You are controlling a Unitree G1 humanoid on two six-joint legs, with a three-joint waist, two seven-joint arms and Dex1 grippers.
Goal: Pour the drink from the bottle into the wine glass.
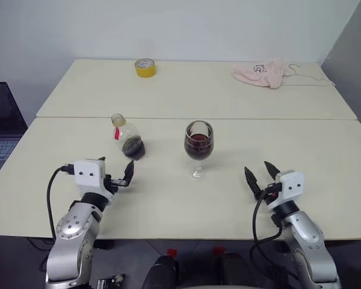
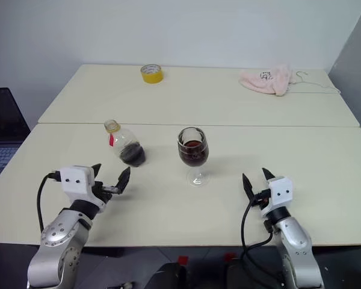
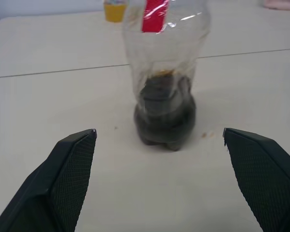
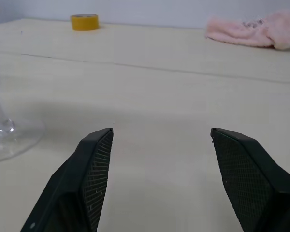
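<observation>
The bottle (image 1: 127, 138) stands upright on the table, a little dark drink (image 1: 133, 147) left in its bottom and a red label at its neck. My left gripper (image 1: 116, 167) is open just in front of it, level with the table, touching nothing; in the left wrist view the bottle (image 3: 164, 96) stands just beyond the fingertips. To the bottle's right stands the wine glass (image 1: 198, 146), its bowl partly full of dark drink. My right gripper (image 1: 258, 170) is open and empty, low over the table, to the right of the glass. The glass foot (image 4: 9, 137) is off to one side.
A yellow tape roll (image 1: 145, 67) sits at the far edge of the back table. A pink cloth (image 1: 260, 73) and a thin wire hanger (image 1: 304, 75) lie at the far right. A seam (image 1: 240, 118) joins the two tables. A laptop (image 1: 0, 126) is off the left side.
</observation>
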